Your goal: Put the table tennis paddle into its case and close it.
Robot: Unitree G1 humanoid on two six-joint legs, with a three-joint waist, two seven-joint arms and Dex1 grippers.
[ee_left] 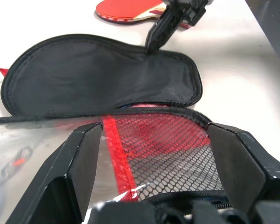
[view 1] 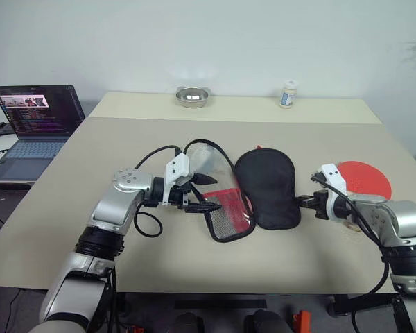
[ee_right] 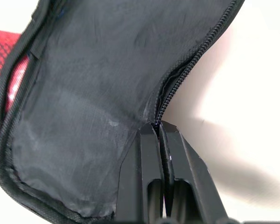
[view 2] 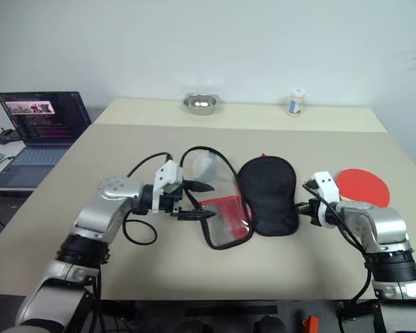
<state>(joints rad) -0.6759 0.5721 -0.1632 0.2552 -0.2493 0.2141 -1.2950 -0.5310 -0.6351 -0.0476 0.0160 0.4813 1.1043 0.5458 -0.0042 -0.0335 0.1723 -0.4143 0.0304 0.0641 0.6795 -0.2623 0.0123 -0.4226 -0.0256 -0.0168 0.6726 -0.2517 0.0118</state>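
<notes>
The case (view 1: pixel 253 198) lies spread open at the centre of the surface (view 1: pixel 159 270), black half to the right, mesh half with its red patch to the left. The right end effector (view 1: pixel 306 202), fingers pressed shut, pinches the zip edge of the black half. The left end effector (view 1: pixel 206 193), spread wide and gripping nothing, straddles the mesh half's rim. The table tennis paddle (view 1: pixel 364 179) rests red face up at right of frame, just behind the right arm and outside the case. Opening the case well likely means drawing the black flap flat while the left steadies the mesh side, leaving a clear mouth for the paddle.
</notes>
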